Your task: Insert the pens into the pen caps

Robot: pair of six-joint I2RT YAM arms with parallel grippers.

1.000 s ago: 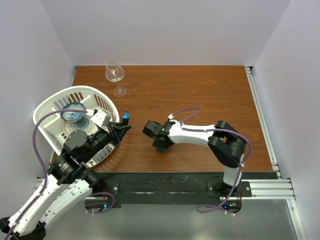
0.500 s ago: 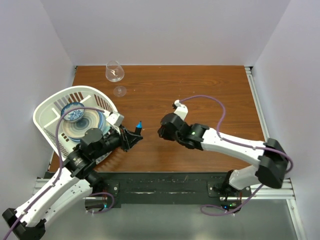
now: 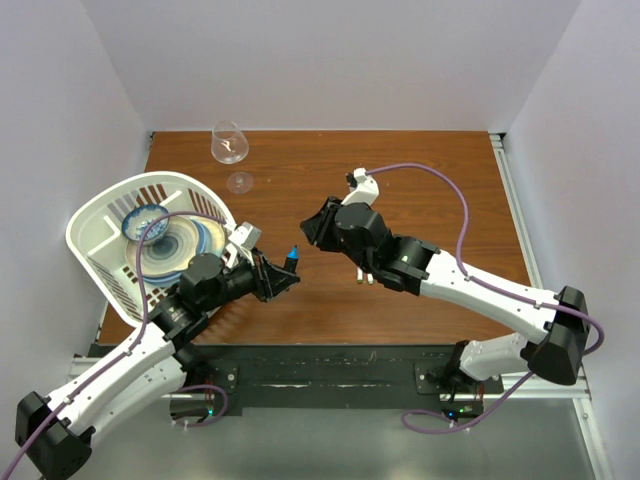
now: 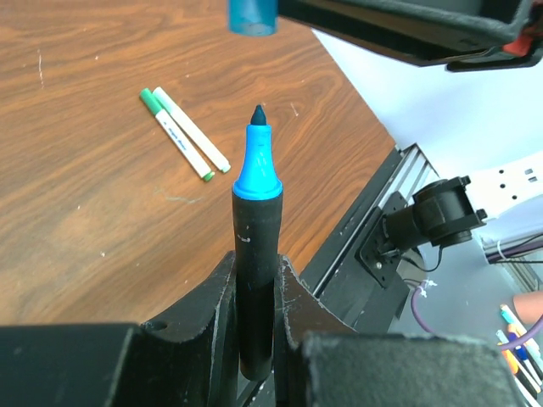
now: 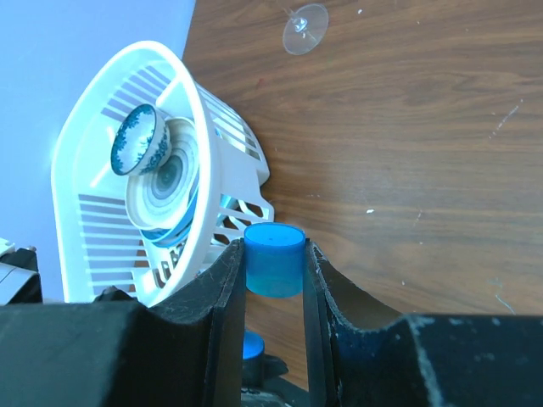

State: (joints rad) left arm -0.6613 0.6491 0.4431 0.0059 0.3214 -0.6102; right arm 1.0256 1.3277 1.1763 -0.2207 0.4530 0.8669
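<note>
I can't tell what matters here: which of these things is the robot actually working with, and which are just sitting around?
In the job: blue pen, blue cap, two white pens on the table.
Lying about: white basket, plates and bowl in it, wine glass.

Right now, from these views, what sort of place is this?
Probably a lab robot test cell, not a home: plain white walls box in a wooden table, a metal rail runs along its near edge, and a dish basket and wine glass look like staged props.
</note>
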